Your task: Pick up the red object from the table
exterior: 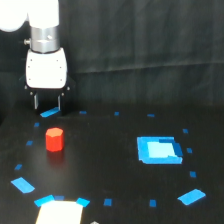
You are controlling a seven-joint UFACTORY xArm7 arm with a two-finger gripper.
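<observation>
Just claw (47, 102) above red object (54, 139)

A robotics test bench, by every sign, rather than a home or shop: a flat black table (110, 165) is dotted with small blue tape marks (107, 202) and one larger blue rectangle (159, 150) at right of centre; wrinkled black backdrop cloth (150, 35) fills the upper frame; a white robot arm (44, 30) hangs at upper left.
</observation>
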